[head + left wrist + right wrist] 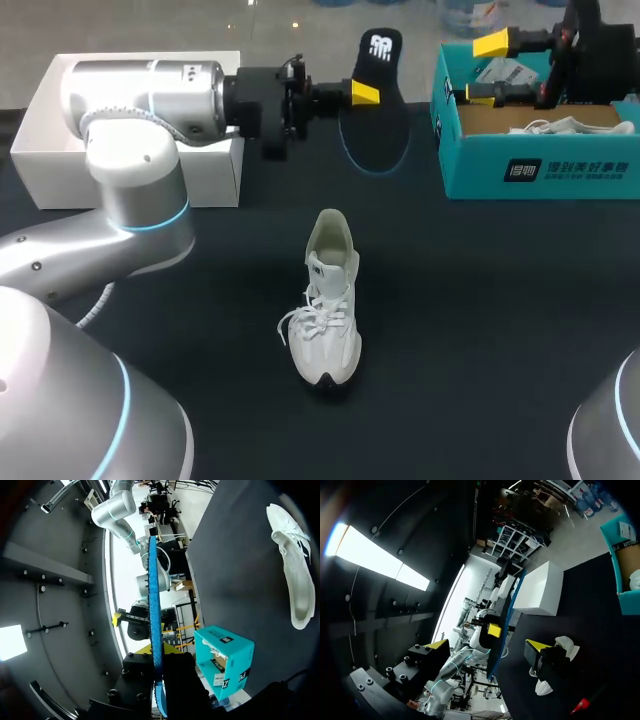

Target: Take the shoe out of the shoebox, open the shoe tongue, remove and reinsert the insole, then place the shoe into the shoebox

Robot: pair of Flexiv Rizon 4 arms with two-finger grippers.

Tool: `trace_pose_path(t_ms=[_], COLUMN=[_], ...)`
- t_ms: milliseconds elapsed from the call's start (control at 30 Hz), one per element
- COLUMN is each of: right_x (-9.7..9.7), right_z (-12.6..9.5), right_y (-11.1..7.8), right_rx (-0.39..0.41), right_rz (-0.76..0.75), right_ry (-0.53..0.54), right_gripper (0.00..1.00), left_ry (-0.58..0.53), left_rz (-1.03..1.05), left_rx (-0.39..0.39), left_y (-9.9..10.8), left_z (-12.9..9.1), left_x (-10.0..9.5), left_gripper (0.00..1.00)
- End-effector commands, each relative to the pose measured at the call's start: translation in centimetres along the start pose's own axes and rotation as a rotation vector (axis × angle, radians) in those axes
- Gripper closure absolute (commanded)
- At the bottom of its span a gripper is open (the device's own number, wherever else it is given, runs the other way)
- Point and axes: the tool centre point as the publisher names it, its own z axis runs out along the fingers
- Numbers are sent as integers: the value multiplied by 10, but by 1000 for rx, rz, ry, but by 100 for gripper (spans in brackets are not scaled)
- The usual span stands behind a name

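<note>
Head view: nearest me, my left arm [130, 210] sweeps in from the low corner and reaches across to the far side of the surface [480, 300]. Its end effector [362, 93] pinches the black insole [378, 120], held clear of everything. White shoe [328, 300] lies mid-surface, well apart from the teal shoebox [540, 170]. Right end effector [487, 70] hangs over the shoebox, fingers spread, empty. Left wrist view: insole seen edge-on, running straight out between my fingers, with the shoe off to one side and the shoebox beyond. Right wrist view: yellow tips wide apart, nothing between them, insole and shoe ahead. My read: shoe out and insole out are done. I can't judge the tongue. Reinserting the insole and boxing the shoe remain.
</note>
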Motion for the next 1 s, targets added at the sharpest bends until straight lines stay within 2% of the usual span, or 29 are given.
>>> trace_pose_path(t_ms=[33, 167, 300, 567, 633, 1000], right_x=[-10, -29, -38, -45, -44, -39], right_z=[8, 8, 2, -9, -13, -26], right_y=[-1, -7, -15, -25, -26, -20], right_rx=[55, 47, 16, 34, 21, -5], right_rz=[40, 112, 149, 176, 175, 139], right_ry=[-82, -132, -148, -179, -147, -135], right_gripper=[0, 0, 0, 0, 0, 0], left_ry=[4, 4, 7, 4, -4, -8], left_rz=[-4, -10, -4, -25, -35, -54], left_rx=[0, -1, -1, -13, -17, -23], left_y=[-1, -1, -4, 0, 1, 2], left_z=[-4, -5, -7, -13, -14, -15], left_x=[-1, -2, -2, 3, 4, 8], left_gripper=[100, 100, 100, 100, 100, 100])
